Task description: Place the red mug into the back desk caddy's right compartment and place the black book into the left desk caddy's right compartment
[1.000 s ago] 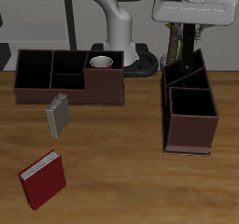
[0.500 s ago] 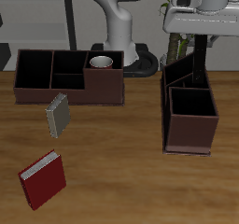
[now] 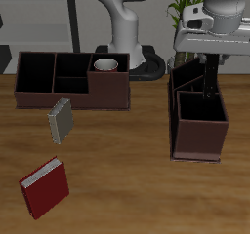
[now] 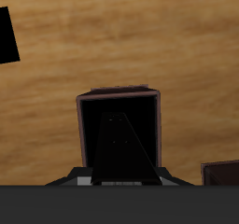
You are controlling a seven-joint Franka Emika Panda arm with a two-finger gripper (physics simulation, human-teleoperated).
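Note:
My gripper (image 3: 208,66) is shut on the black book (image 3: 210,82) and holds it upright over the left desk caddy (image 3: 200,140). The book's lower end hangs at the rim of the caddy's large compartment (image 3: 200,121) nearest the table's front edge. In the wrist view the black book (image 4: 119,151) points down from my gripper (image 4: 119,177) into that dark compartment (image 4: 93,125). The red mug (image 3: 105,65) stands in an end compartment of the back desk caddy (image 3: 39,94), with its white rim showing.
A grey book (image 3: 61,119) stands tilted in front of the back caddy. A red book (image 3: 45,187) stands near the table's front edge. The robot's base (image 3: 127,43) stands behind the caddies, and a plant (image 3: 182,23) rises at the back.
My gripper has moved toward the table's front edge and lower, carrying the black book. The book has gone from upright over the caddy's back compartments to upright over the large compartment.

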